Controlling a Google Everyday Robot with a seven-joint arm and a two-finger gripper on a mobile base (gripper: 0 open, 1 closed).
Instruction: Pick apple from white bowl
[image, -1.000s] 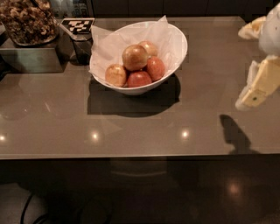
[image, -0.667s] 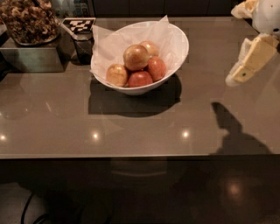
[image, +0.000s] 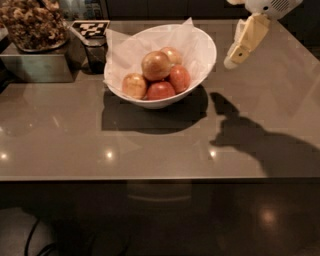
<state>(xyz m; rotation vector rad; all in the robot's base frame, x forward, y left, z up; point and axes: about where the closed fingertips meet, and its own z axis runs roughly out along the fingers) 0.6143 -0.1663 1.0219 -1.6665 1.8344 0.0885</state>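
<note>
While the apple (image: 156, 65) is seen resting at the top of the heap inside the white bowl (image: 207, 47), the pick is judged not yet begun. It is propped on two red apples (image: 179, 78) and a smaller pale one (image: 134, 85), with crinkled paper (image: 131, 45) spread beneath them all. No contact is made with it. The gripper (image: 234, 59) is held in the air to the right of the bowl, just outside its rim and pointed down over the table (image: 150, 145). Nothing is seen carried in it, and it is fully open. Its shadow (image: 250, 140) is thrown on the tabletop, right of the fruit. A container of nuts (image: 32, 25) is noted at the far left. Every step is judged outstanding: the gripper is to be brought over the rim, lowered onto the top apple, closed on it and lifted clear.
</note>
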